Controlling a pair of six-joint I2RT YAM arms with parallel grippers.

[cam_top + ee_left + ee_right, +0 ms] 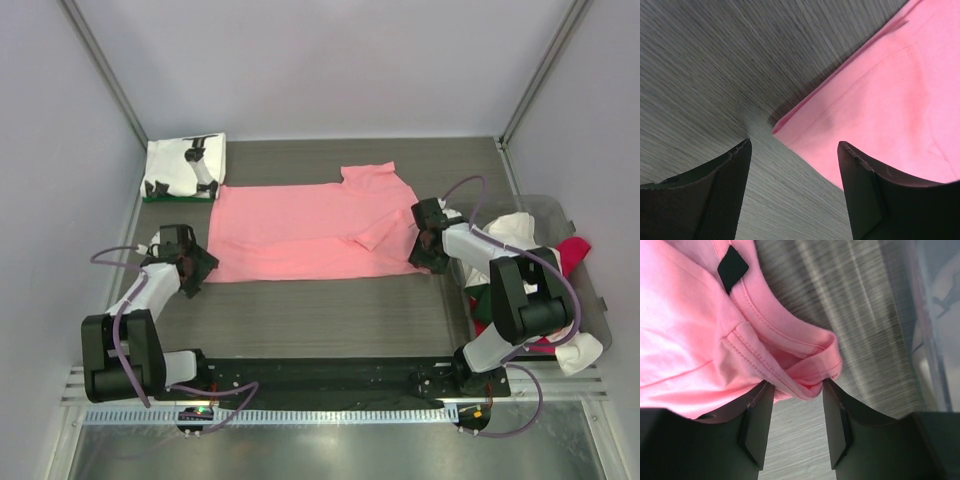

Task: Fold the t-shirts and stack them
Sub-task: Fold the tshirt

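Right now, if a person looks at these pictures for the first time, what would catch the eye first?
The salmon-pink t-shirt lies spread across the middle of the table, the left hand open at its near left corner and the right hand open at its collar. A folded white t-shirt with black print sits at the far left corner, a clear bin of clothes on the right.

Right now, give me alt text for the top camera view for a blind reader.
A salmon-pink t-shirt lies spread on the table, the left gripper at its near-left corner and the right gripper at its collar end. A folded white printed t-shirt sits far left; a clear bin of shirts stands right.
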